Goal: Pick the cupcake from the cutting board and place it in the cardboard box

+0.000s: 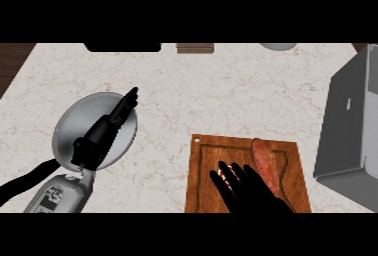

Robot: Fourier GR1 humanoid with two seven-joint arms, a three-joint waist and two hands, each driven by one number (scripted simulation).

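Tabletop (221, 90) of pale stone carries, at the left, a grey pan (74, 125) under the left hand (103, 135), whose fingers lie straight and relaxed, holding nothing. Further right sits the cutting board (203, 190), where the right hand (247, 187) rests with fingers spread over a red-and-white striped thing, likely the cupcake (224, 178), mostly hidden; no closed grasp shows. Beside the fingers lies a reddish sausage-like item (264, 155). At the far right stands the grey box (347, 135). Closing there risks catching that item too.
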